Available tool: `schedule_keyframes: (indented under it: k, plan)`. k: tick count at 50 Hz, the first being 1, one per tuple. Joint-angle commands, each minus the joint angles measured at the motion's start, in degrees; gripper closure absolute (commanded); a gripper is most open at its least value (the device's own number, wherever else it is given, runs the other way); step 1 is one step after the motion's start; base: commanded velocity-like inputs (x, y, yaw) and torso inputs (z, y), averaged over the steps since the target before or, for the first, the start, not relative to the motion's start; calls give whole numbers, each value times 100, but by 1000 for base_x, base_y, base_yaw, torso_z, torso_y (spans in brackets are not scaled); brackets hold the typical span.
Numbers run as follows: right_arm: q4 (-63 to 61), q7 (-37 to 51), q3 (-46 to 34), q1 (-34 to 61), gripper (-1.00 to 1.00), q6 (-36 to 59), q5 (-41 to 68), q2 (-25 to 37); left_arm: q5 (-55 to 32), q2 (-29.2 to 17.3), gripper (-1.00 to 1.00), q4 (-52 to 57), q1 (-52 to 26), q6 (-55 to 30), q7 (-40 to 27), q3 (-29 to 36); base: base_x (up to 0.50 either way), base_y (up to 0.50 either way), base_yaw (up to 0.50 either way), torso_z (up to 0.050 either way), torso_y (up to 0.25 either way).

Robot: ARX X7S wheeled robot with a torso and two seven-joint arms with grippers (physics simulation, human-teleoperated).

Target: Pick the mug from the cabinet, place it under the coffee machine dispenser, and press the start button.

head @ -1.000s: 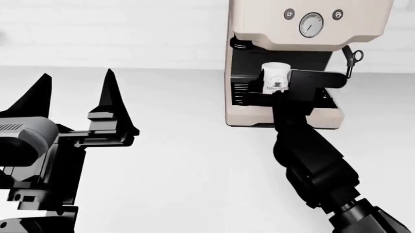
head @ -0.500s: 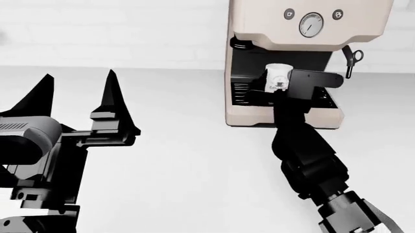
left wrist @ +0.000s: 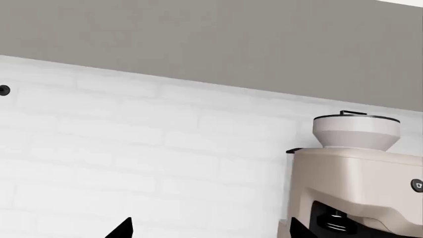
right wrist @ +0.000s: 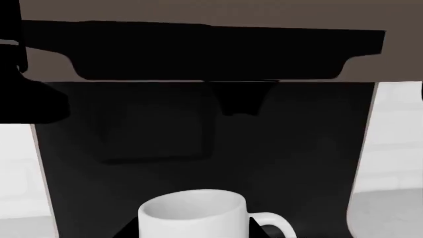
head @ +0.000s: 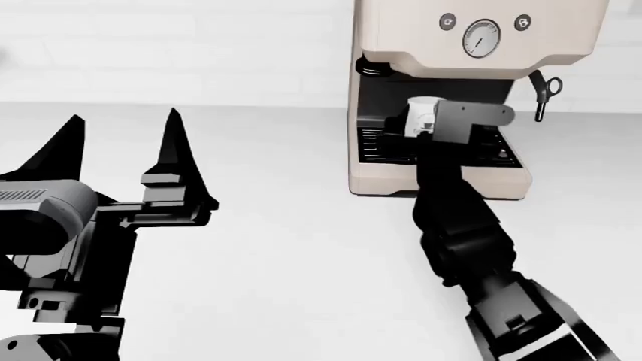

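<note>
We have the mug point(head: 419, 114) inside the espresso machine point(head: 441, 60) recess, above the drip grille point(head: 386, 147), interior looks empty. Right gripper point(head: 434, 128) at the mug, grasp state unclear. Left gripper point(head: 122, 147) spread wide, holding nothing.

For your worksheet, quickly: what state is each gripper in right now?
Left gripper: open, holding nothing.
Right gripper: at the mug inside the coffee machine; grip cannot be told.

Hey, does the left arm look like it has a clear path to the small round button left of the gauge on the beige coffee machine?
Probably yes. The left tool hangs open and empty over bare white counter, and nothing stands between it and the small round button. The right arm sits lower, at the black recess.
</note>
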Motion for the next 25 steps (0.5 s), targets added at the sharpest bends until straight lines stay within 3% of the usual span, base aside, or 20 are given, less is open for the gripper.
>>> schedule_keyframes:
  k: [1, 19, 20, 25]
  plan:
    - [856, -178, 35, 282, 100, -253, -219, -288, 0, -18, -100, -7, -5, 20, -15, 27, 0, 0, 0, 0, 0]
    - [2017, -457, 145, 499, 100, -698, -320, -634, 12, -38, -100, -45, 2, 72, -18, 69, 0, 0, 0, 0, 0]
    - [2010, -452, 156, 492, -100, -679, -325, -626, 16, -39, -100, -48, 2, 75, -18, 74, 0, 0, 0, 0, 0]
    - [1994, -489, 190, 479, -100, -634, -342, -610, 21, -43, -100, -60, -2, 83, -21, 91, 0, 0, 0, 0, 0]
